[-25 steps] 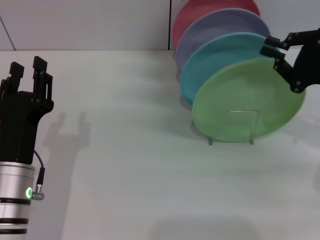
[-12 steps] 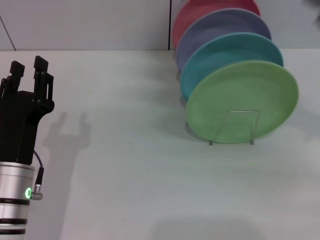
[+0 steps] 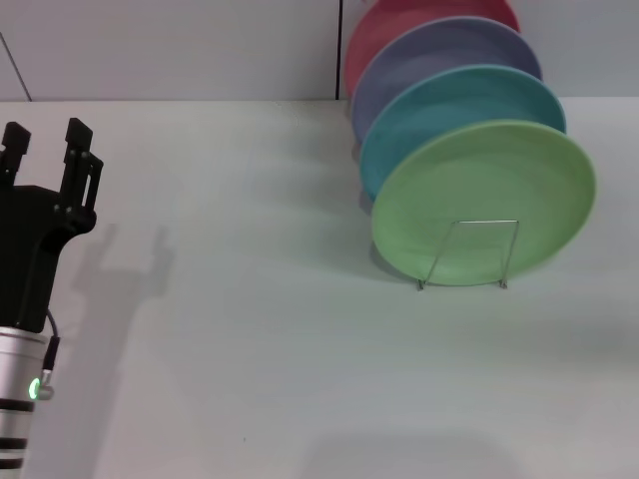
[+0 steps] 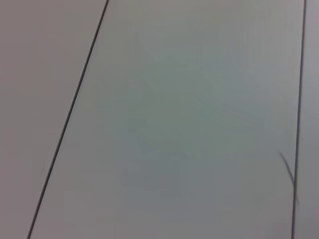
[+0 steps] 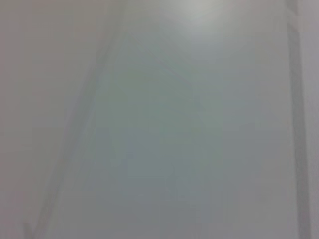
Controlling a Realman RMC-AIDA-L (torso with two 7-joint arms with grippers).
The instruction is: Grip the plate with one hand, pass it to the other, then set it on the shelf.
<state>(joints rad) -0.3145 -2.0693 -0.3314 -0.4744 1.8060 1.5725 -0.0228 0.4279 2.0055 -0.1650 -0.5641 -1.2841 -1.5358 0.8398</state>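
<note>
The light green plate (image 3: 484, 195) stands on edge at the front of the silver wire shelf (image 3: 479, 251), resting in its wires, with nothing holding it. My left gripper (image 3: 45, 152) is far to the left over the table, fingers pointing up and open, with nothing between them. My right gripper is out of the head view. Both wrist views show only a plain pale surface with thin dark lines.
Behind the green plate, the same rack holds a turquoise plate (image 3: 454, 105), a lavender plate (image 3: 434, 55) and a red plate (image 3: 394, 25). The white table (image 3: 250, 299) stretches between my left arm and the rack. A wall rises behind it.
The right gripper, at the green plate's upper rim a second ago, has let go and left the view. The plate settled slightly left. My left arm barely moved.
</note>
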